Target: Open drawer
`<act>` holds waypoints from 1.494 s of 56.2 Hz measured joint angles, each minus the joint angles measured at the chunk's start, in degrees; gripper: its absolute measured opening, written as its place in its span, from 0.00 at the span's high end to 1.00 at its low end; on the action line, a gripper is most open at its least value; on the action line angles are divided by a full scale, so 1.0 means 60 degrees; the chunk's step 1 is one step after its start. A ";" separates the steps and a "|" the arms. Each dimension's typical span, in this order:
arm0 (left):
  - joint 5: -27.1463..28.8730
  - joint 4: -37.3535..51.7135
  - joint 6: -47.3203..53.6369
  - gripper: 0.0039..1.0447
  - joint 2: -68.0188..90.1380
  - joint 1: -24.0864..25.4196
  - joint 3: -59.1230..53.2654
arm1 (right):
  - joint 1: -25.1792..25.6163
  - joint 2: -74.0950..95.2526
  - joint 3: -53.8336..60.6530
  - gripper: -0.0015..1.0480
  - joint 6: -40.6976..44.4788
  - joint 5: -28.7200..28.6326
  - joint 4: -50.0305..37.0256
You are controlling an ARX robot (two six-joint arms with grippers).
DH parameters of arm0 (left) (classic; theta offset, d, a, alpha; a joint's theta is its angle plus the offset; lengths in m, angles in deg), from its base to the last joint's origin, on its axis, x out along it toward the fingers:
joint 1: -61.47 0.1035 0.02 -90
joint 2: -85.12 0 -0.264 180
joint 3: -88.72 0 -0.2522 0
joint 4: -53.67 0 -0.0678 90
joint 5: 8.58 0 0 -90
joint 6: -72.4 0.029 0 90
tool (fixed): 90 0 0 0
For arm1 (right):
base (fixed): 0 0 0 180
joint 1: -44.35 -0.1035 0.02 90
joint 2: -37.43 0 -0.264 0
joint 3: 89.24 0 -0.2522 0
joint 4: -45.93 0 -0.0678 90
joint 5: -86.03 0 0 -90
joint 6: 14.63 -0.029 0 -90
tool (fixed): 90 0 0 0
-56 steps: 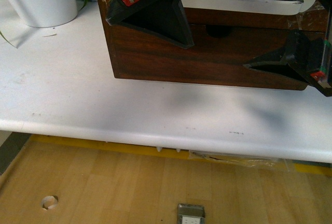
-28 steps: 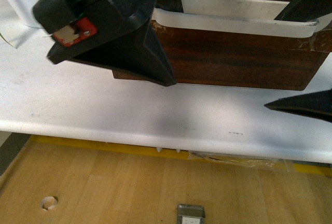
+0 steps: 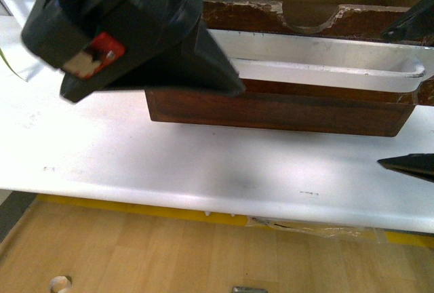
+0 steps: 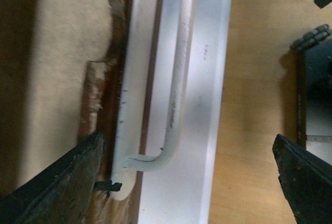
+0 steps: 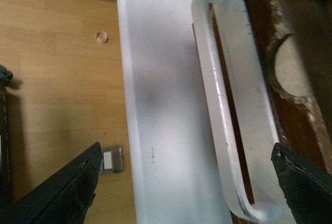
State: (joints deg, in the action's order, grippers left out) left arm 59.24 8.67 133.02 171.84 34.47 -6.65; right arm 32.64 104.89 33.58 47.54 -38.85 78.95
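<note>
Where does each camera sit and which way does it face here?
Left wrist: on the left arm, looking down past the open left end effector at the long white bar handle of the dark brown wooden drawer.
Right wrist: likewise; right end effector open, facing the same handle.
Front: on the body, looking down at drawer and white table; both end effectors show.
All three share the handle.

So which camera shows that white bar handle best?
The right wrist view: the white bar handle runs nearly end to end, unobstructed. The left wrist view shows one bent end and part of the bar; the front view has its left end blocked.
</note>
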 joint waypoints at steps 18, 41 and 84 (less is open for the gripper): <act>0.0481 0.3581 -0.2182 0.06 -0.2517 0.0692 -0.2656 | 0.1632 -0.2197 0.1829 0.09 -0.2612 -0.1410 -0.2382; 0.5694 0.8528 -0.5646 0.06 -0.6087 0.2845 -0.7388 | 0.3442 -0.5654 0.4674 0.09 -0.7395 -0.1096 -0.4747; 0.3690 0.8459 -0.9883 0.48 -0.9398 0.4459 -1.0072 | 0.2018 -1.0539 0.6397 0.47 -1.0200 0.5690 -0.3115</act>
State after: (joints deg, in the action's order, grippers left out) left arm 81.39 59.42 73.72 115.45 61.22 -67.09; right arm 44.75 41.66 71.96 -13.66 -4.70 60.27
